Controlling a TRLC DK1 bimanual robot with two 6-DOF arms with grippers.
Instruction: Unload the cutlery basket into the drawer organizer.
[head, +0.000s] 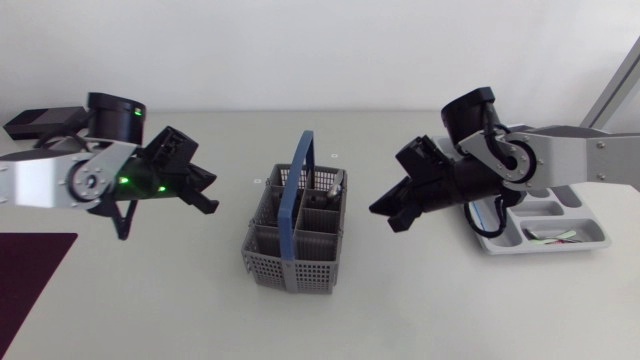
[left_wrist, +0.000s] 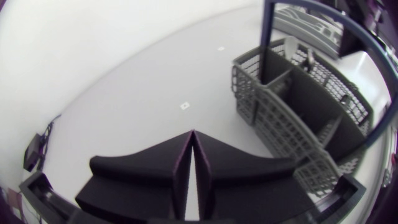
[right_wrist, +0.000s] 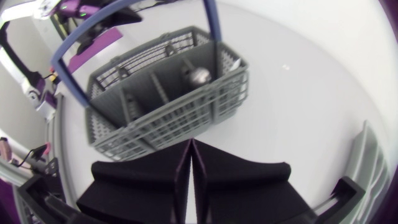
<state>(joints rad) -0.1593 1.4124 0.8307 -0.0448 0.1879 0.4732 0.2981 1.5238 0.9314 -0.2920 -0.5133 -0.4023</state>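
No lettering, number or sign can be read anywhere. Two tiny white markers (head: 333, 155) on the pale grey worktop (head: 200, 290), toward its far edge, are too small to read.

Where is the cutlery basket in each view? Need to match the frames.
Head view: cutlery basket mid-table, between the left gripper and the right gripper.
Left wrist view: cutlery basket ahead of the left gripper, off to one side.
Right wrist view: cutlery basket close ahead of the right gripper.
Shared landmark: its blue handle, arching over the basket in all three views.
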